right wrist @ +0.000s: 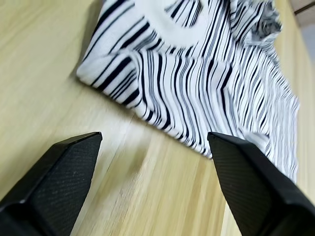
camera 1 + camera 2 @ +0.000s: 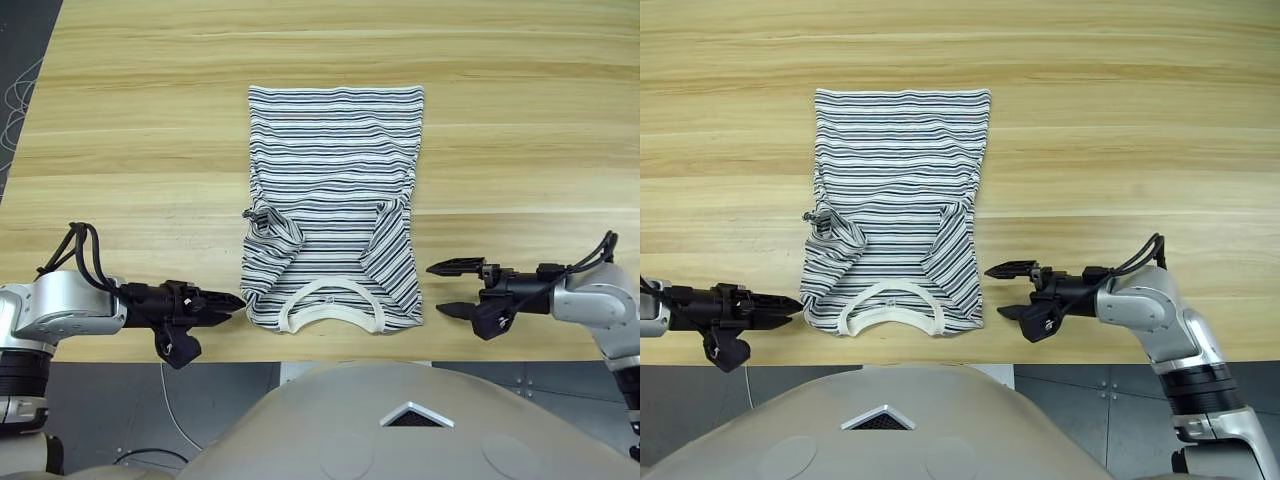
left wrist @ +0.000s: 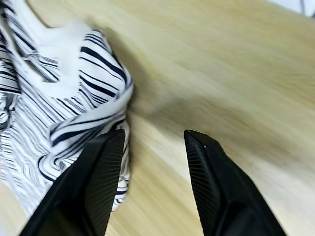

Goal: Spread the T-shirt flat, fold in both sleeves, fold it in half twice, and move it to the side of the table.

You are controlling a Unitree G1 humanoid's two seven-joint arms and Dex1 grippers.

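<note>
At the near edge of the table (image 2: 520,120), on the robot's left, the left gripper (image 2: 235,299) points inward with its tips just beside the T-shirt's (image 2: 335,180) near-left corner. The left wrist view shows its fingers parted by a modest gap, with one finger beside the striped edge and nothing held.

The T-shirt lies in the middle as a tall rectangle with both sleeves already folded in. Its long axis runs straight away from the robot, with the white collar (image 2: 285,312) nearest and the hem farthest.

On the right, the right gripper (image 2: 436,288) faces the near-right corner with its jaws wide and empty, a short strip of bare wood between them and the cloth. The left arm is therefore the nearer one.

The next move is probably the first half fold, which would carry the collar end towards the hem, so both corners need gripping. The collar end lies close to the table's near edge, leaving little margin there. Open wood lies beyond the hem and on both sides.
</note>
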